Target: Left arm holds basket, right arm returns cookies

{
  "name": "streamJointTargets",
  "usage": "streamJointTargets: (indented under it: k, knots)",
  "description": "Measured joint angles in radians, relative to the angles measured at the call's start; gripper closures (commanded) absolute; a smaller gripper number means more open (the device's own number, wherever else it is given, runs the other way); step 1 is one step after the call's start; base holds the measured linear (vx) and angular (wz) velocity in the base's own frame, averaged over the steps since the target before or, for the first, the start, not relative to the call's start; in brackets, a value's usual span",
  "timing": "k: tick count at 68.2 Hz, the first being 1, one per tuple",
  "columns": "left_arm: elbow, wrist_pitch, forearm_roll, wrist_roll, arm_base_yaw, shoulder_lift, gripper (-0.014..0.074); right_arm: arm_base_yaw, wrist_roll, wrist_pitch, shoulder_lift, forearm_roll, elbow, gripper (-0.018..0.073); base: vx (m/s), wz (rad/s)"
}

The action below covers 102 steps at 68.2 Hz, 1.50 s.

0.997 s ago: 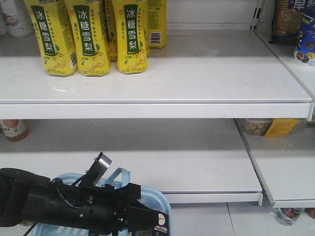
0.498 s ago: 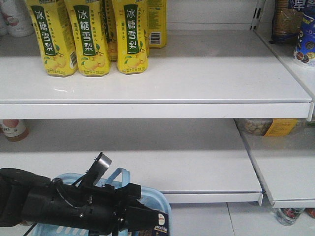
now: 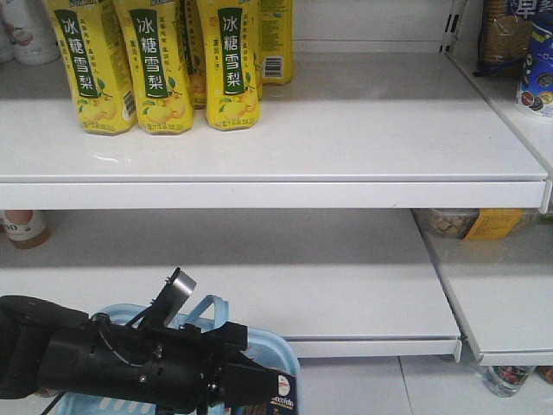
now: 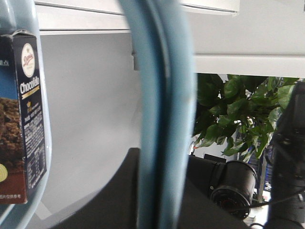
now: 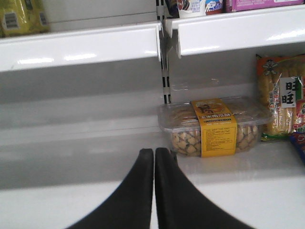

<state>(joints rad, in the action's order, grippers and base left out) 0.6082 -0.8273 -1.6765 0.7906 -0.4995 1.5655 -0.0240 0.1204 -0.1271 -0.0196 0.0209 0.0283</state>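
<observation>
The light blue basket point(image 3: 278, 349) hangs at the bottom left of the front view, below the lower shelf. My bulky black left arm point(image 3: 104, 363) reaches over it from the left. In the left wrist view the left gripper point(image 4: 162, 155) is shut on the basket's curved handle point(image 4: 164, 95), one black finger on each side. The cookies point(image 4: 24, 119), a dark navy box, stand inside the basket; a corner shows as the cookies point(image 3: 282, 396) in the front view. My right gripper point(image 5: 154, 152) is shut and empty, pointing at the lower shelf. It is out of the front view.
Yellow drink bottles point(image 3: 155, 69) stand on the upper shelf point(image 3: 346, 181). The lower shelf point(image 3: 346, 294) is bare in the middle. A clear snack tub with a yellow label point(image 5: 214, 126) sits right of the upright divider point(image 5: 164, 71). A green plant point(image 4: 238, 109) is at the right of the left wrist view.
</observation>
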Motion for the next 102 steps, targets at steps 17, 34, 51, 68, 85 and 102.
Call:
streamJointTargets:
  k: [17, 34, 51, 68, 85, 102]
  knots:
    - [0.0, 0.0, 0.0, 0.0, 0.0, 0.0, 0.0603, 0.0, 0.0, -0.233, -0.265, -0.173, 0.246, 0.0568, 0.0, 0.0]
    - [0.0, 0.0, 0.0, 0.0, 0.0, 0.0, 0.0603, 0.0, -0.12, -0.647, -0.511, -0.358, 0.407, 0.0568, 0.0, 0.0]
    - [0.0, 0.0, 0.0, 0.0, 0.0, 0.0, 0.0603, 0.0, -0.469, -0.832, -0.677, -0.738, 0.422, 0.0568, 0.0, 0.0]
    - [0.0, 0.0, 0.0, 0.0, 0.0, 0.0, 0.0603, 0.0, -0.585, -0.847, -0.698, -0.926, 0.422, 0.0567, 0.0, 0.0]
    - [0.0, 0.0, 0.0, 0.0, 0.0, 0.0, 0.0603, 0.0, -0.491, -0.847, -0.719, -0.902, 0.422, 0.0513, 0.0, 0.0]
    - [0.0, 0.0, 0.0, 0.0, 0.0, 0.0, 0.0603, 0.0, -0.466, -0.845, -0.722, -0.869, 0.422, 0.0302, 0.0, 0.0]
